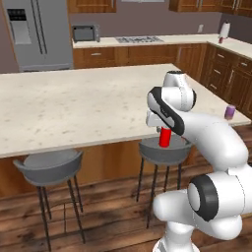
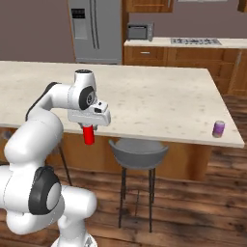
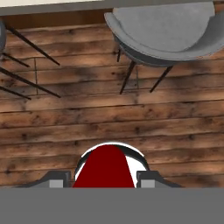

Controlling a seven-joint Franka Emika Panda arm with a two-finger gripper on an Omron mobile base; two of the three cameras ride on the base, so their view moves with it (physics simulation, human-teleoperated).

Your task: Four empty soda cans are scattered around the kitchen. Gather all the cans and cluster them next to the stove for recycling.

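The gripper (image 2: pixel 89 128) is empty and open in the air in front of the kitchen island (image 2: pixel 144 103), over the wooden floor (image 3: pixel 109 118). The marker drawn at the gripper is a plain deep-red cylinder; in the hand view the robot's own white base curves behind the red shape (image 3: pixel 105 168) between the finger tips. A grey bar stool (image 2: pixel 138 153) stands just beside it. Farther off, a purple soda can (image 2: pixel 219 129) stands upright near the island's right edge. The stove (image 1: pixel 139 40) sits on the back counter.
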